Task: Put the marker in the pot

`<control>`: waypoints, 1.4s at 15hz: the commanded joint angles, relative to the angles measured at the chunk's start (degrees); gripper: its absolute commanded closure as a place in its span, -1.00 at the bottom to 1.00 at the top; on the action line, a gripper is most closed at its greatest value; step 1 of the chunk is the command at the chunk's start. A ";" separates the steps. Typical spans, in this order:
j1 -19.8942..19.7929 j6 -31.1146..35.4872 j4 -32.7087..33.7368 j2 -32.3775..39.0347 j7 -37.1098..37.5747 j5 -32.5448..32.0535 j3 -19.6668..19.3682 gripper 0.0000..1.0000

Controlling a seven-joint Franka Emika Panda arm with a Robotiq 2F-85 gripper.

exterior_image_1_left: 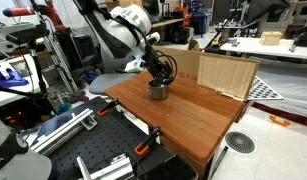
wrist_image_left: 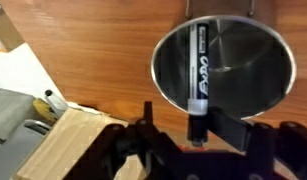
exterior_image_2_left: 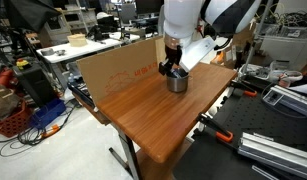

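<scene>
While the hand gapes, the marker sits against one finger — across the pot

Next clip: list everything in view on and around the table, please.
table: one, reddish-brown wood, centre of both exterior views.
pot: one, grey metal, on the table under the end effector.
marker: one, black with white lettering, in the pot, one end sticking past the rim.
board: one, light brown, upright along one table edge.
arm: one, white and black, reaching over the table.
end effector: one, black, right above the pot, jaws apart on either side of the marker's end.
</scene>
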 commanded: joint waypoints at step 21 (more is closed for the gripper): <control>-1.06 10.90 -3.48 -8.36 -1.94 2.20 0.63 -1.00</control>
